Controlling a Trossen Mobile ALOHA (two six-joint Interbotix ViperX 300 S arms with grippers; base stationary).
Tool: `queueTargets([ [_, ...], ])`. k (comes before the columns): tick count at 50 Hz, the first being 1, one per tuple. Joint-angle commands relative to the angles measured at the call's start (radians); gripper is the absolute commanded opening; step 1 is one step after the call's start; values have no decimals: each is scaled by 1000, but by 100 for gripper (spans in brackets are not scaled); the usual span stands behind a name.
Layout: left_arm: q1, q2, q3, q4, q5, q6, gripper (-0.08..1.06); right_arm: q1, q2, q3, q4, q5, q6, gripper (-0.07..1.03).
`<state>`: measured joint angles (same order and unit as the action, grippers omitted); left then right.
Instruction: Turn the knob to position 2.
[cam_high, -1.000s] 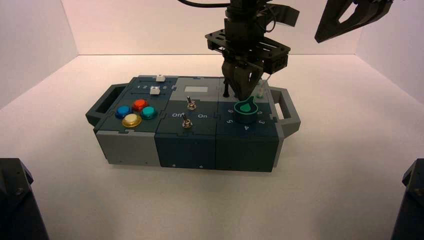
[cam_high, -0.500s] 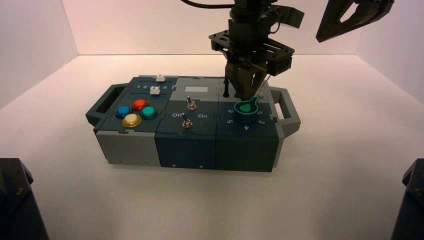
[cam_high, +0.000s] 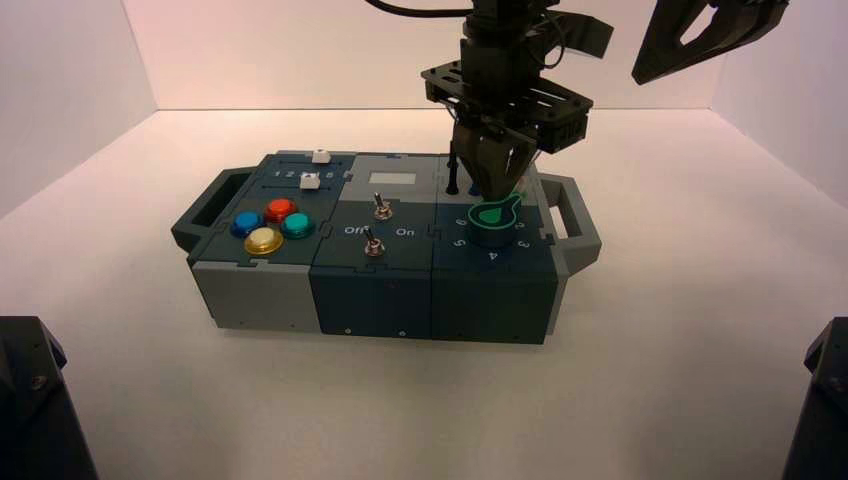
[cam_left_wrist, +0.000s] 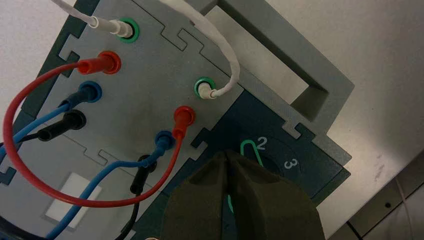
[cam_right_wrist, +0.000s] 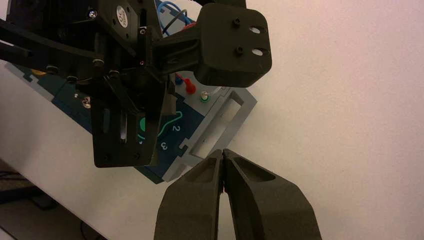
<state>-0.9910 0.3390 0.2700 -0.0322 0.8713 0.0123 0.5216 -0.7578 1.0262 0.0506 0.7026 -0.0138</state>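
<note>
The knob (cam_high: 492, 215), dark with a green teardrop top, sits on the box's right section. In the left wrist view its green pointed tip (cam_left_wrist: 250, 148) lies right beside the white dial digit "2" (cam_left_wrist: 261, 143), with "3" (cam_left_wrist: 291, 163) further round. My left gripper (cam_high: 497, 186) hangs over the knob's back edge. Its fingers (cam_left_wrist: 226, 153) are shut together and cover most of the knob, holding nothing. My right gripper (cam_high: 642, 72) is raised high at the back right, shut and empty (cam_right_wrist: 222, 151). From there the knob (cam_right_wrist: 168, 123) shows beside the "2" (cam_right_wrist: 175, 128).
The box (cam_high: 380, 290) has round coloured push buttons (cam_high: 266, 224) at the left, two metal toggle switches (cam_high: 375, 226) in the middle and white slider tabs (cam_high: 314, 168) at the back left. Red, blue, black and white wires (cam_left_wrist: 60, 90) plug in behind the knob. A grey handle (cam_high: 572, 212) sticks out on the right.
My left gripper has shifted slightly right and down at the knob. The knob's green tip has swung a little to the right. The right arm has not moved.
</note>
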Motion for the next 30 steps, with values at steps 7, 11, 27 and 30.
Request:
queueTargets([
  [7,-9,-14,-29,0,3,6,-3,-3,-2,-29,-3,-8,0,-2],
  [11,-11,-14,-31,0,5,6,-3,-3,-2,-29,-3,-9,0,-2],
  [27,-15,-8,-35,0,8,6,-3,-3,-2,-29,-3,-8,-2,-2],
  [30,-20,-6,-37,0,8,6,-3,-3,-5,-28,-3,-8,-2,-2],
])
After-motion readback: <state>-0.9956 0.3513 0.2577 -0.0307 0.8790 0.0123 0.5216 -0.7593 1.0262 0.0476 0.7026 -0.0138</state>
